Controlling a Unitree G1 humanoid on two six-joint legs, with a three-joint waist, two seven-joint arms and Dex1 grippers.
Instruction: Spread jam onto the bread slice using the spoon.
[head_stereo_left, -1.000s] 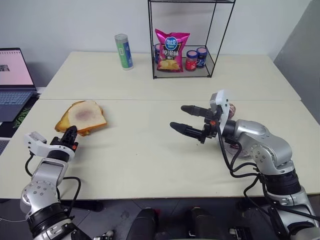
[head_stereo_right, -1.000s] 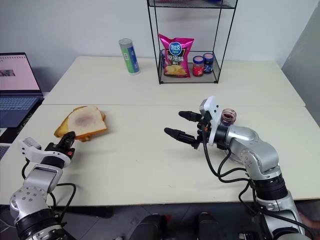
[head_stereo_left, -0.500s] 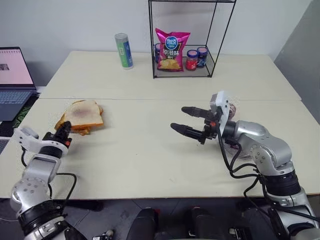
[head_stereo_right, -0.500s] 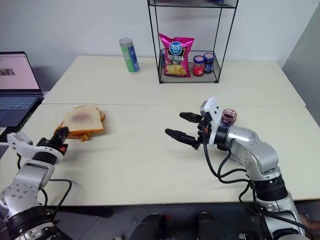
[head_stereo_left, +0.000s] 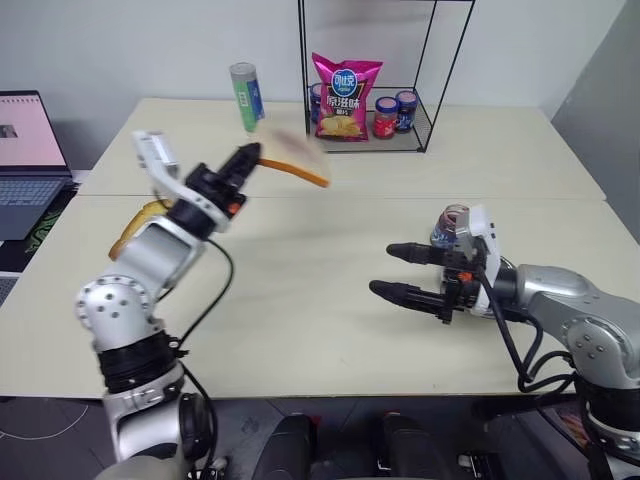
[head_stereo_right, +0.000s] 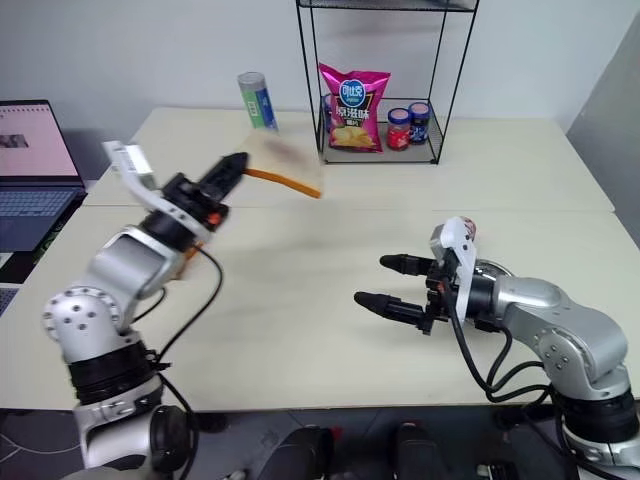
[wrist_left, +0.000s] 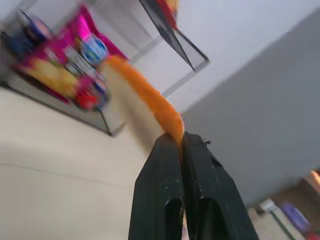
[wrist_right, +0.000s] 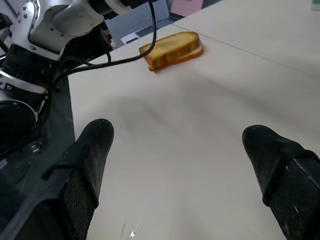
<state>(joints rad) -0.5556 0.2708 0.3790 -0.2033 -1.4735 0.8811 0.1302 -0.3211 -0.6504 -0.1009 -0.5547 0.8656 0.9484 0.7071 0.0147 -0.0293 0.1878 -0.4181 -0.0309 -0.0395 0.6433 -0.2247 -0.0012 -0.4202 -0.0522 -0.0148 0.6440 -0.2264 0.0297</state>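
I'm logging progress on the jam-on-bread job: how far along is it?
Early. Done: the bread slice is up off the table, apart from the toasted slices. In hand: the left tool is shut on its crust, holding it in the air. The right tool is open and empty. Left: setting the slice down, taking the spoon, spreading jam.
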